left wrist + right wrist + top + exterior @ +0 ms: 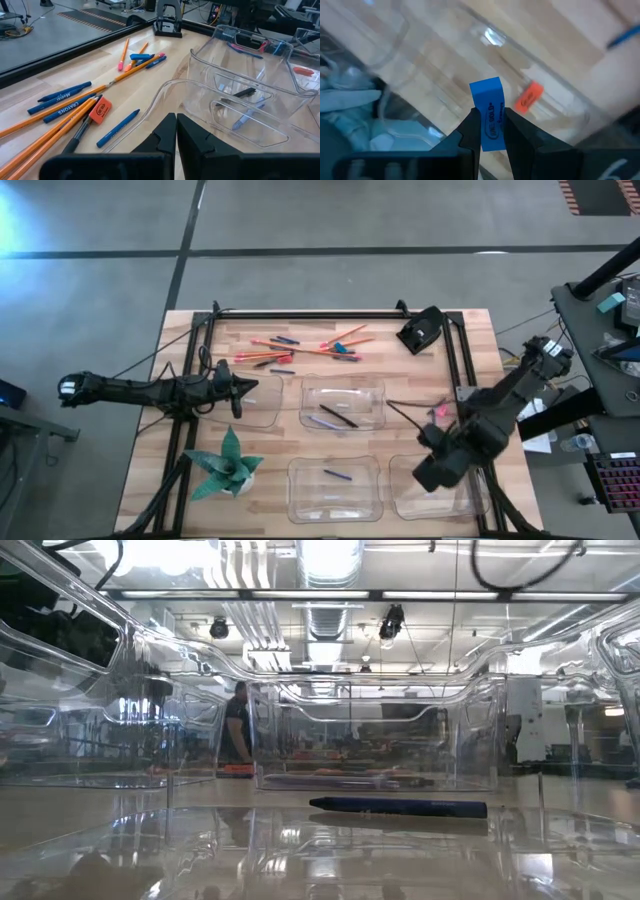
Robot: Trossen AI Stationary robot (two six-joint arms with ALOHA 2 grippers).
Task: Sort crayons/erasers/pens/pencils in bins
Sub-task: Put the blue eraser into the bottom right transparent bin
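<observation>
Right hand (488,131): pinched on a blue eraser (489,112), which stands upright between the two dark fingers with its printed face toward the camera.
Right hand, place: over the near right bin (440,492) at the front right corner of the surface (480,360).
Below the blue eraser: an orange-red eraser (528,97) lies on the clear floor of that bin.
Left hand (176,131): fingers pressed together, nothing between them.
Left hand, place: at the edge of the far left bin (262,402), low over the wood, pointing across the surface.
Loose pile: orange pencils (60,122) lie fanned on the wood beyond the bins, with blue crayons (62,99) among them, one more blue crayon (119,128) just beside the far left bin, and a red eraser (100,109) touching the pencil shafts.
Far middle bin (343,404): holds a dark pen (338,416) and a pale stick beside it.
Near middle bin (335,488): holds one short dark blue crayon (398,807), lying flat on its floor.
Other things: a green folded-paper plant (228,464) stands at the front left of the surface; a black stapler-like object (421,330) sits at the far right.
Room: a person (238,728) stands far off behind the bins in the low view.
</observation>
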